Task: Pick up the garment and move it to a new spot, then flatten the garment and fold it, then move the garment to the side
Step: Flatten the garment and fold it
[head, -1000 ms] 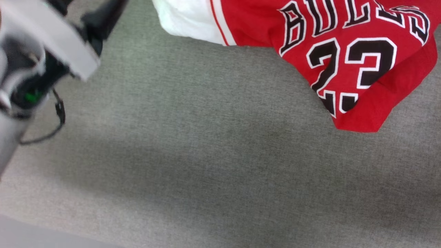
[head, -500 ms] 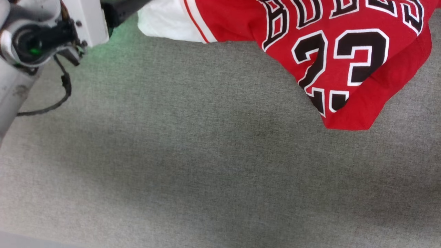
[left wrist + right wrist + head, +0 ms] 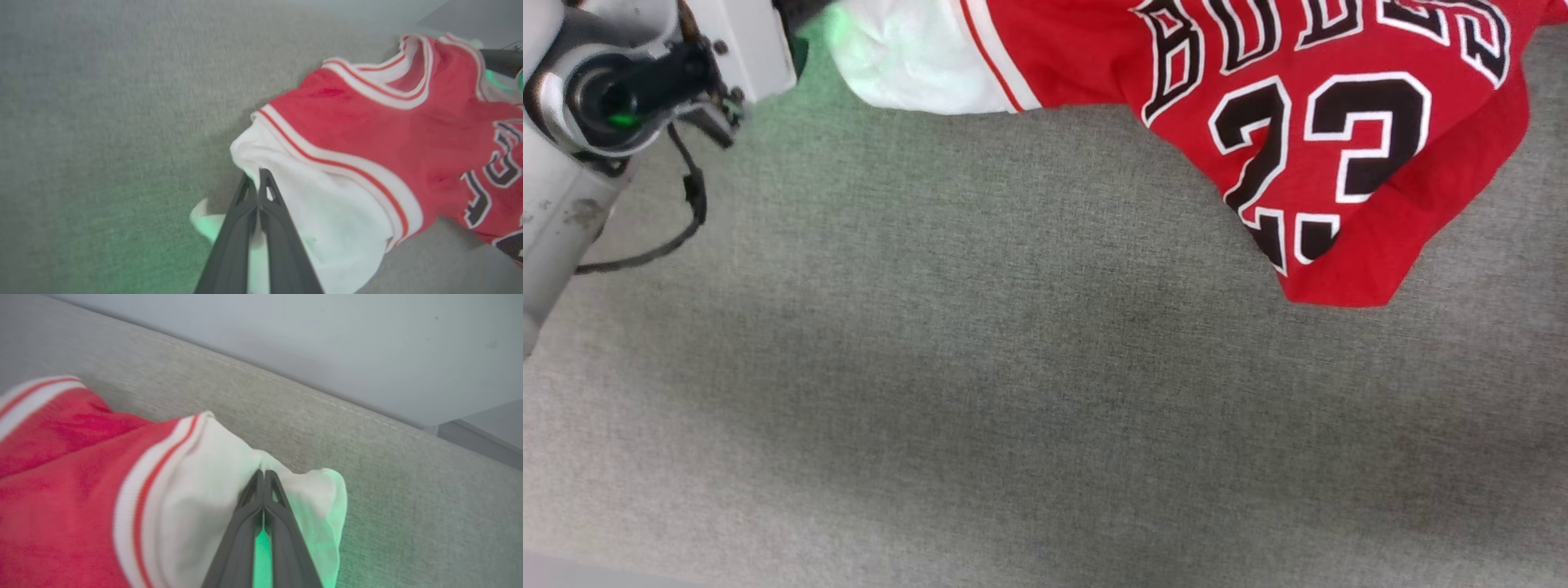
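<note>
Garment (image 3: 1094, 49): crumpled across the upper right of the head view, on the grey upholstered surface (image 3: 1013, 367).

Left gripper (image 3: 258, 183) is pinched shut on one white sleeve (image 3: 339, 220). Right gripper (image 3: 263, 475) is pinched shut on the other sleeve (image 3: 196, 486).

Step, as judged: the pick-up, with both grips set and no lift yet. The next move calls for both arms to rise together, sleeves spread, so the hem clears before the carry.

Unclear: the collar and sleeves run off the head view's top edge. Both wrist views are blurred and green-tinted, so how deep the fingers bite is hard to judge.

Left hand (image 3: 256, 177) clamped, right hand (image 3: 264, 473) clamped (fingers pressed together)
</note>
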Controlling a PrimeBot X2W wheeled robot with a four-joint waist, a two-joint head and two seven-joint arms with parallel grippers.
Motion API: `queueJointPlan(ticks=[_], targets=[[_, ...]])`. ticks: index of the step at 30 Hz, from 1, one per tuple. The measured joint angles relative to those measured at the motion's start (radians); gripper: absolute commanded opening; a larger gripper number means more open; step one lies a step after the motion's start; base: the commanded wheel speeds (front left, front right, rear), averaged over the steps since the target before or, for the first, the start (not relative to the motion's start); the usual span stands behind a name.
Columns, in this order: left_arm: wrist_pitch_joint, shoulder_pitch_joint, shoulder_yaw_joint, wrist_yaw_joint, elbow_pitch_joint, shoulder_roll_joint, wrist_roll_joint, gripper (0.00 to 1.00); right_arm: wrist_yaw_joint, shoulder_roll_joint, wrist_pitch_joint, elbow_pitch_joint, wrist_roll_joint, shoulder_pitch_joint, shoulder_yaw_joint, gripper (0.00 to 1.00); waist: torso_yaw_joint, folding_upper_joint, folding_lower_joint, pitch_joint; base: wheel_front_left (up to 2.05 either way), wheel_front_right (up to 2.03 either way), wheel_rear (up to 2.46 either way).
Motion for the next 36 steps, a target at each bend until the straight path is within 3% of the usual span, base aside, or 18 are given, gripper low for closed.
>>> queueJointPlan(ticks=[5,11,17,23,30,36], targets=[[-0.205,-0.005,0.019,0.0,0.037,-0.016,0.041,0.0,0.001,0.013,-0.16,0.017,0.006,-0.004,-0.063,0.0,-0.009,0.0,0.0,-0.04,0.0,0.0,0.0],[-0.427,-0.071,0.1,0.0,0.147,-0.069,0.024,0.0,0.001,0.022,-0.404,0.052,-0.108,-0.084,-0.203,0.0,-0.029,0.0,0.0,-0.083,0.0,0.0,0.0],[-0.569,-0.218,0.184,0.0,0.239,-0.132,-0.003,0.0,0.001,0.092,-0.639,0.093,-0.249,-0.201,-0.42,0.0,-0.061,0.0,0.0,-0.105,0.0,0.0,0.0],[-0.676,-0.372,0.264,-0.001,0.29,-0.154,0.008,0.0,0.002,0.142,-0.804,0.126,-0.362,-0.341,-0.604,0.0,-0.085,0.0001,0.0,-0.128,0.0,0.0,0.0],[-0.679,-0.344,0.27,0.0,0.223,-0.151,-0.021,0.0,0.001,0.152,-0.848,0.248,-0.412,-0.379,-0.605,0.0,-0.097,0.0,0.0,-0.157,0.0,0.0,0.0],[-0.661,-0.115,0.26,0.0,0.091,-0.109,-0.099,0.0,0.001,0.141,-0.893,0.304,-0.3,-0.234,-0.455,0.0,-0.093,0.0,0.0,-0.178,0.0,0.0,0.0]])
